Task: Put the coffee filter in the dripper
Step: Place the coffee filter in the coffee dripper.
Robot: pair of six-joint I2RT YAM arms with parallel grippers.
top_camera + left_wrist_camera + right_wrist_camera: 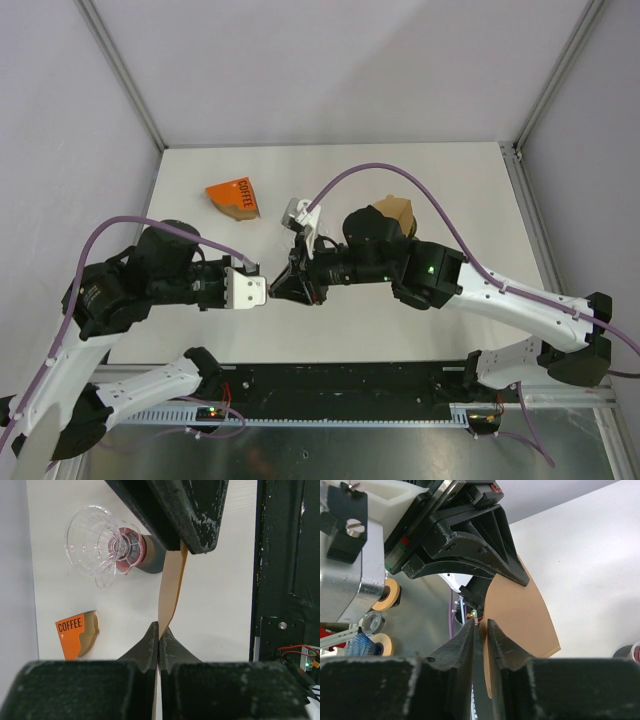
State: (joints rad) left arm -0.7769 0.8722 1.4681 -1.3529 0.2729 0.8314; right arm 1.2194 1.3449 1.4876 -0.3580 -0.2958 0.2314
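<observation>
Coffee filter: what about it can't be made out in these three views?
Top view: the coffee filter is almost wholly covered by the meeting left gripper and right gripper.
Left wrist view: its near edge is hidden behind the shut fingers.
Right wrist view: the fingertips mask whether the right gripper pinches the paper.

Left gripper (159,631) jaws pinch the coffee filter (172,585) near the dripper (95,542).

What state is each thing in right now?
coffee filter: flat, in the air between both grippers
dripper: empty, on top of a dark vessel on the table
left gripper: shut on the coffee filter
right gripper: jaws barely apart around the coffee filter; grip unclear
COFFEE pack: lying on the table
</observation>
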